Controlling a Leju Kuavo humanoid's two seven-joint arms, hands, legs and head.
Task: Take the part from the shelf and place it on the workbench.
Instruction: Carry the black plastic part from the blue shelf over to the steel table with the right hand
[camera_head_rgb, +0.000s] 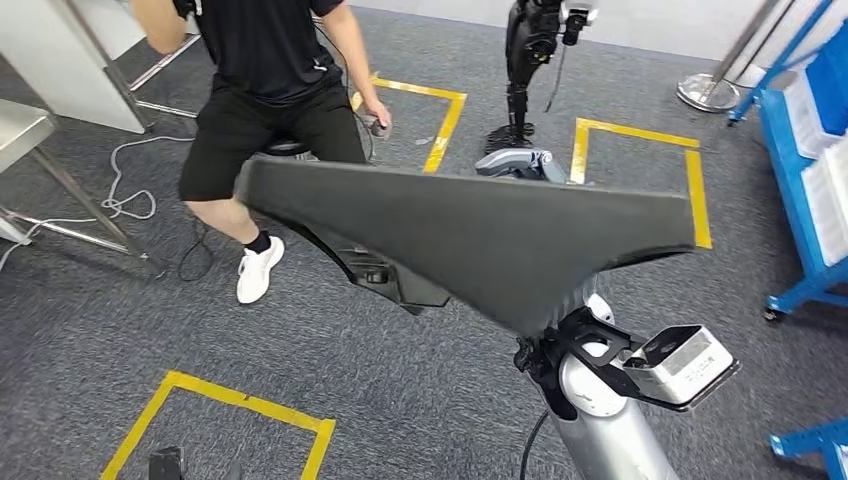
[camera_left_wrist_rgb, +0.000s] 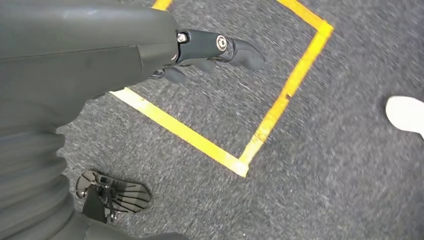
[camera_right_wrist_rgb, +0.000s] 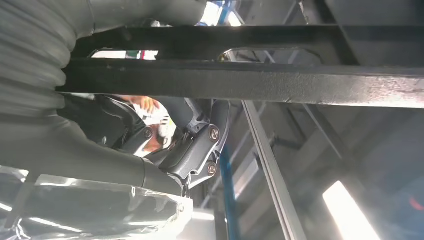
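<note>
The big dark part (camera_head_rgb: 480, 240) is up in the air, held tilted by the right hand (camera_right_wrist_rgb: 192, 145) from below, prob. on the way to the bench. The grip is under the part, so can't tell how tight. Left hand (camera_left_wrist_rgb: 215, 52) hangs over the carpet w/ nothing in it, fingers a bit bent. A person (camera_head_rgb: 265, 90) sits behind. Part hides lots of floor.

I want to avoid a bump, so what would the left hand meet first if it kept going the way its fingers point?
Probably just floor. The left hand holds nothing and points down toward grey carpet, near a yellow tape line. Depth is unclear.
</note>
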